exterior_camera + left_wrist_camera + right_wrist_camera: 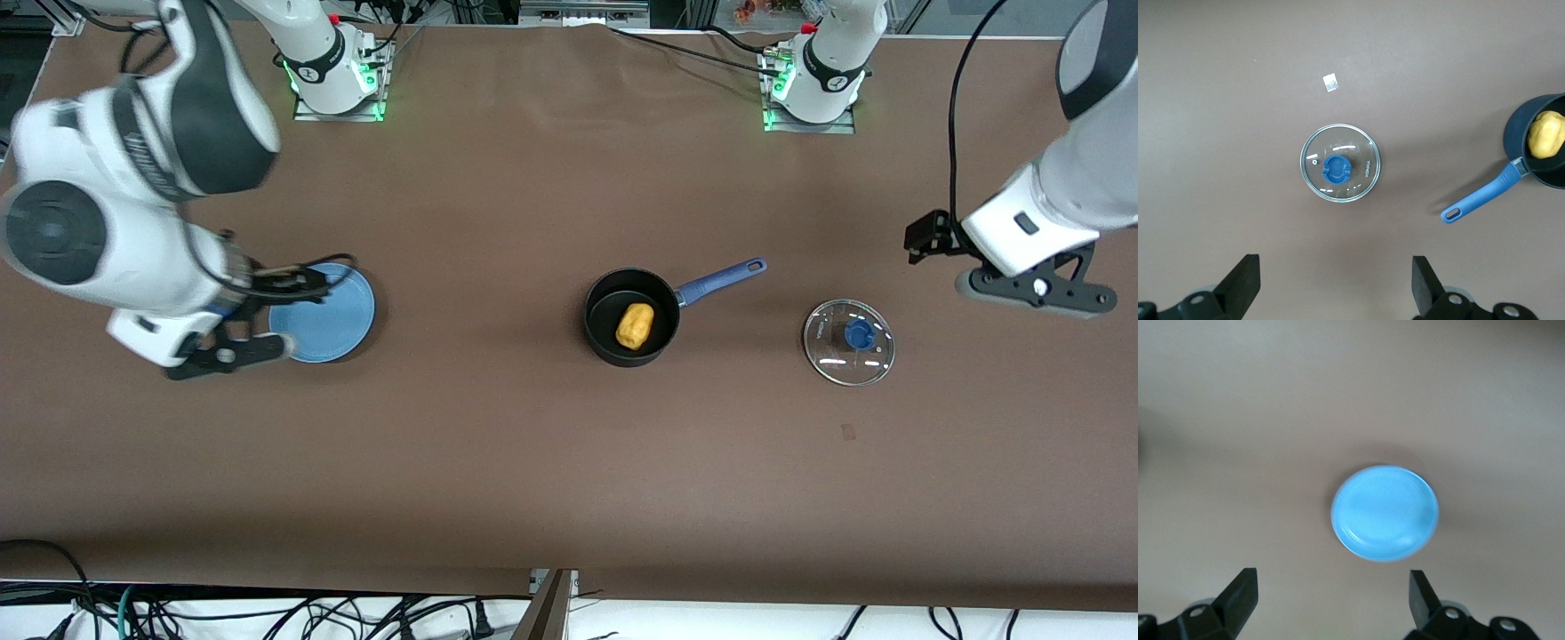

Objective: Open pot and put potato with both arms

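The black pot (601,307) with its long blue handle (725,276) stands open at mid-table. The yellow-orange potato (635,325) lies inside it. The glass lid (849,342) with the blue knob lies flat on the table, beside the pot toward the left arm's end. My left gripper (1036,293) is open and empty, up in the air beside the lid. The left wrist view shows the lid (1340,171), the pot (1518,133) and the potato (1546,135). My right gripper (227,353) is open and empty, above the table at the plate's edge.
A flat light-blue plate (329,313) lies empty toward the right arm's end; it also shows in the right wrist view (1385,513). A small scrap of tape (1331,83) is stuck to the brown table near the lid.
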Controlling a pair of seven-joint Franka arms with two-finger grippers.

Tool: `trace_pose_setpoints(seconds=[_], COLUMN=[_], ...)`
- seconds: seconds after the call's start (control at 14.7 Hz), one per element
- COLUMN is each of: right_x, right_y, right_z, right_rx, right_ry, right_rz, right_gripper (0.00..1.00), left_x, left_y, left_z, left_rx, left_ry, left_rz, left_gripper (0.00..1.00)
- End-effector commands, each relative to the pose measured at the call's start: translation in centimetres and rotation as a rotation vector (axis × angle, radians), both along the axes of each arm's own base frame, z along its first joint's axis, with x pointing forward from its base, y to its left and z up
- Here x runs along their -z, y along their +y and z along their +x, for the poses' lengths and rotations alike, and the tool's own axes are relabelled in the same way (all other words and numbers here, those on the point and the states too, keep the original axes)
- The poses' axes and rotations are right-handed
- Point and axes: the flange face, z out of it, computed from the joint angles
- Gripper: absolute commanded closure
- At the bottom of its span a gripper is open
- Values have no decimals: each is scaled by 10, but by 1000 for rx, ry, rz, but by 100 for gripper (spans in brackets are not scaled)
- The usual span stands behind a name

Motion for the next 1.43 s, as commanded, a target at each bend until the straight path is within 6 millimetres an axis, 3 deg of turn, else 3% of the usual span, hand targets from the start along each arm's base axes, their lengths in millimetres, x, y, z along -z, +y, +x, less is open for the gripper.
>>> trace_pose_setpoints(seconds=[0.0, 0.14, 0.27, 0.41, 0.68, 1.02, 1.36], right_x=[-43, -60, -69, -71, -118, -103, -101], right_y=[-35, -57, -68, -76, -87, -87, -95], right_z=[-19, -32, -59, -72, -96, -117, -118], right_rx=[37, 77, 89, 81, 108, 115, 139], right_ry=[-8, -21, -20, -54, -143, -68, -45], right_rz=[-24, -34, -54, -50, -45, -25, 12], right_gripper=[0, 0, 0, 0, 0, 0, 0], left_x=[-23, -19, -16, -11, 5, 3, 3], left_y=[-15, -1, 4, 9, 15, 26, 26], left_z=[-24, -28, -34, -42, -56, -47, -44], left_rx=[8, -45, -70, -85, -104, -133, -139], left_ry=[-16, 26, 38, 44, 4, -56, -58], left_rz=[52, -13, -18, -9, -30, -42, -42], left_gripper=[0, 0, 0, 0, 0, 0, 0])
